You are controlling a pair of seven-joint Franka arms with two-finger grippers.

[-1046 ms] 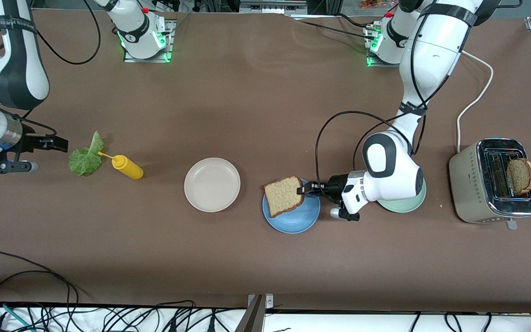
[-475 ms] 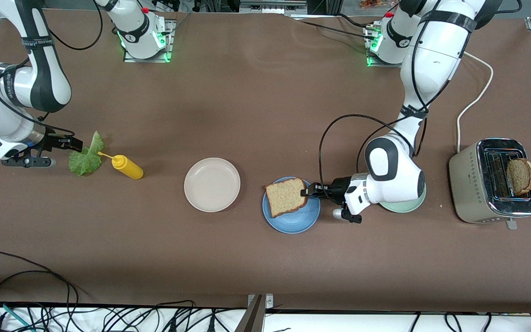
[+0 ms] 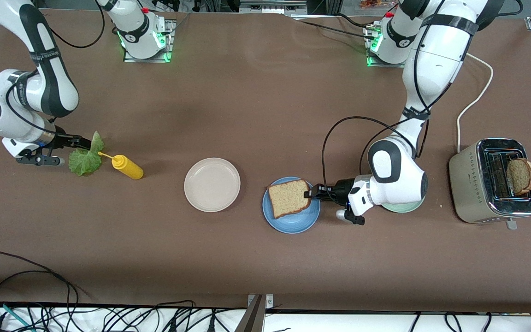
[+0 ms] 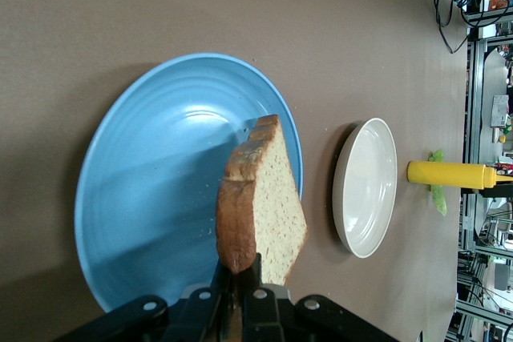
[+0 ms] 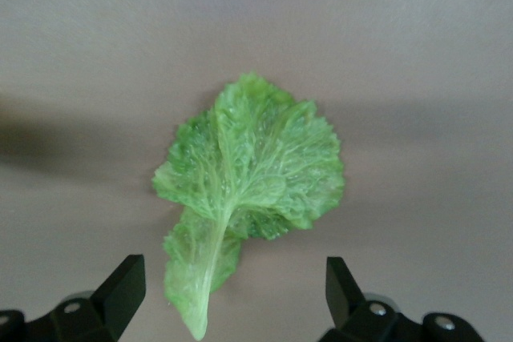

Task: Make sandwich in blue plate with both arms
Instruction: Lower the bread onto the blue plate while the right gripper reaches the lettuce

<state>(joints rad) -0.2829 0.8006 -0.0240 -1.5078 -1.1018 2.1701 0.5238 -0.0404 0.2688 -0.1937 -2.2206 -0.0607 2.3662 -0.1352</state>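
A slice of brown bread (image 3: 288, 198) hangs low over the blue plate (image 3: 293, 222), pinched at its crust edge by my left gripper (image 3: 310, 192), which is shut on it. In the left wrist view the slice (image 4: 260, 202) stands on edge above the plate (image 4: 152, 198). A second slice (image 3: 521, 175) pokes out of the toaster (image 3: 477, 184). The green lettuce leaf (image 3: 85, 157) lies toward the right arm's end of the table. My right gripper (image 3: 83, 143) is open at the leaf's stem end, its fingers (image 5: 120, 290) either side of the stem (image 5: 200, 294).
A yellow squeeze bottle (image 3: 128, 167) lies right beside the lettuce. A cream plate (image 3: 212, 184) sits between bottle and blue plate. A mint-green plate (image 3: 406, 205) is mostly under the left arm. The toaster's white cord (image 3: 475, 99) trails toward the left arm's base.
The left gripper has lowered the bread toward the blue plate and levelled it. The right arm has swung in toward the lettuce, bringing its open gripper to the leaf's stem.
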